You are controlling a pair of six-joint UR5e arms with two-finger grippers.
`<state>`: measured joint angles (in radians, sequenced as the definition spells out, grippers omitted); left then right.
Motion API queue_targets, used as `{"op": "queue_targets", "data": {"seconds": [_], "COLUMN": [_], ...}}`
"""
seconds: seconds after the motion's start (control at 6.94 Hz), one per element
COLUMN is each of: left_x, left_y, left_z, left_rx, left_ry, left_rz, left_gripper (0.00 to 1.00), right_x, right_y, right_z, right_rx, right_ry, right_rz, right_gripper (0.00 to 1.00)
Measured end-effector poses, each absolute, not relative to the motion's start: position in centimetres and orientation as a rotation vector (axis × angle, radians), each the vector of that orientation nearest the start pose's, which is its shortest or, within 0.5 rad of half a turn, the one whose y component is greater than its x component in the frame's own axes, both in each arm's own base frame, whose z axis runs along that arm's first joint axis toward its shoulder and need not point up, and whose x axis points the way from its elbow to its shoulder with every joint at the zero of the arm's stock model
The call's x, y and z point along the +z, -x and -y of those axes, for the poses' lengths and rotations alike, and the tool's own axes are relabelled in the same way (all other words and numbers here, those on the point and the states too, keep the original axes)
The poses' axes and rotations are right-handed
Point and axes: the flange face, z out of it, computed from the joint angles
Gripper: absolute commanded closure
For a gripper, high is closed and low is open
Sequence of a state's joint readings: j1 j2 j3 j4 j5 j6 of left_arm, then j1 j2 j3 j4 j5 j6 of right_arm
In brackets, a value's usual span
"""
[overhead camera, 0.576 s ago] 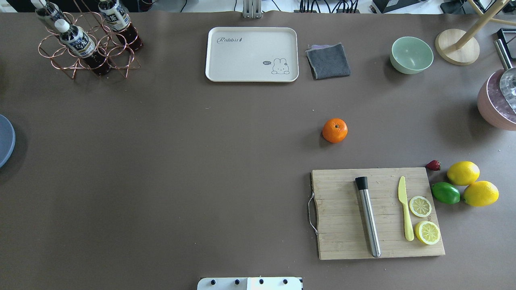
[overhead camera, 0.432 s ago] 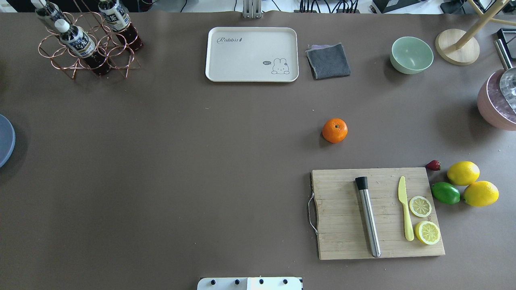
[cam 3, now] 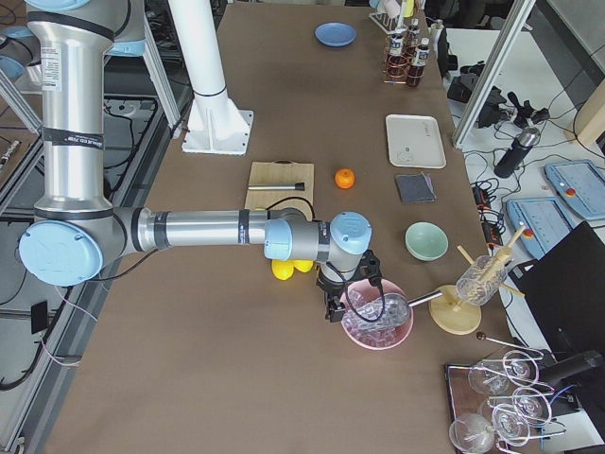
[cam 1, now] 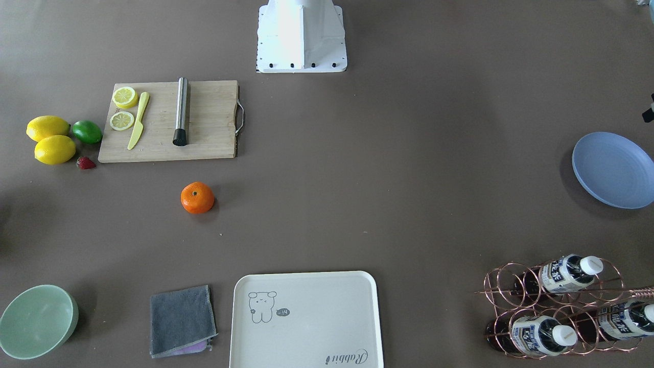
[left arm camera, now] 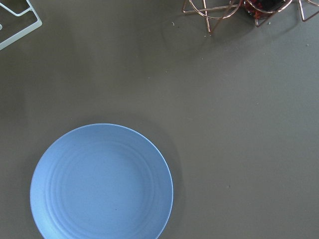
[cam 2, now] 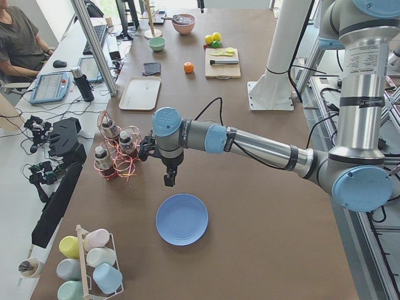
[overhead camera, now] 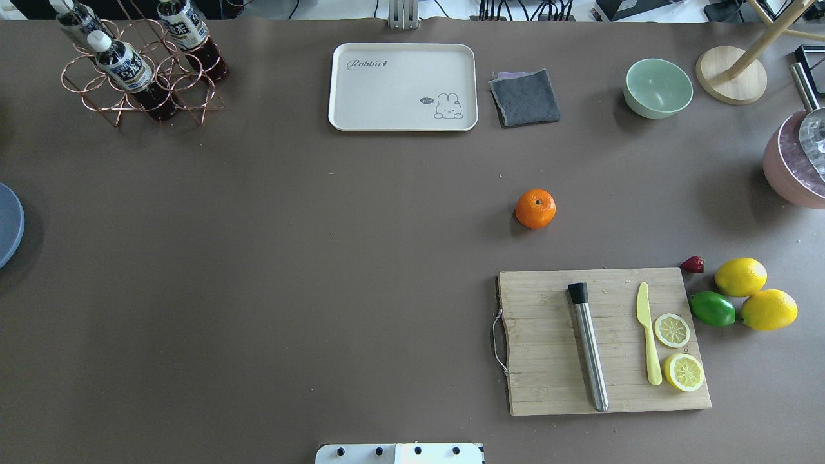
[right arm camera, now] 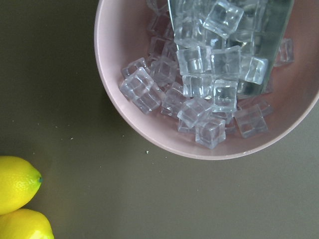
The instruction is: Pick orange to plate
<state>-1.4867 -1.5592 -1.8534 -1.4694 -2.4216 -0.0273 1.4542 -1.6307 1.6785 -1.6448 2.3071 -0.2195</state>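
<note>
The orange (overhead camera: 535, 208) sits alone on the brown table, just beyond the cutting board (overhead camera: 548, 341); it also shows in the front view (cam 1: 197, 197). The blue plate (cam 1: 613, 169) lies at the table's left end, cut by the overhead view's edge (overhead camera: 8, 222), and fills the lower left wrist view (left arm camera: 101, 181). In the exterior left view my left gripper (cam 2: 169, 180) hangs above the table near the plate (cam 2: 182, 219); it is open. My right gripper (cam 3: 333, 310) hovers at the pink ice bowl (cam 3: 378, 326), far from the orange; it is open too.
Two lemons (overhead camera: 754, 293), a lime (overhead camera: 712, 309) and a strawberry (overhead camera: 693, 264) lie right of the board. A cream tray (overhead camera: 403, 87), grey cloth (overhead camera: 525, 96) and green bowl (overhead camera: 657, 87) line the far side. A copper bottle rack (overhead camera: 138, 64) stands far left.
</note>
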Motion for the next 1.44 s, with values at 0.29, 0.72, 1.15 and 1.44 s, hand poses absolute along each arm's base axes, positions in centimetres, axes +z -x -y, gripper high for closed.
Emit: {"op": "queue_targets", "data": {"seconds": [0.29,0.72,1.15,1.44], "left_x": [53.2,52.8,51.6,50.9], "left_y": [1.6,1.5,1.6,1.5], "left_z": [48.5,48.6,49.3,49.7], "left_rx": [0.118,0.103,0.101,0.108], "left_ry": [-0.103,-0.103,-0.122,-0.134], "left_rz": [-0.857,-0.859,-0.859,-0.858], "left_gripper": [0.03,0.03,0.04,0.03], "right_x": [64.4,64.6,64.6,64.9], "right_y": [-1.2,-1.0,-0.6,-0.6], "right_z": [46.9,47.1,47.3,47.0], "right_rx": [-0.313,-0.313,-0.316,-0.315], "right_ry": [-0.014,-0.007,-0.003,0.002], "right_rz": [0.739,0.739,0.739,0.74], "right_gripper": [0.0,0.0,0.0,0.0]}}
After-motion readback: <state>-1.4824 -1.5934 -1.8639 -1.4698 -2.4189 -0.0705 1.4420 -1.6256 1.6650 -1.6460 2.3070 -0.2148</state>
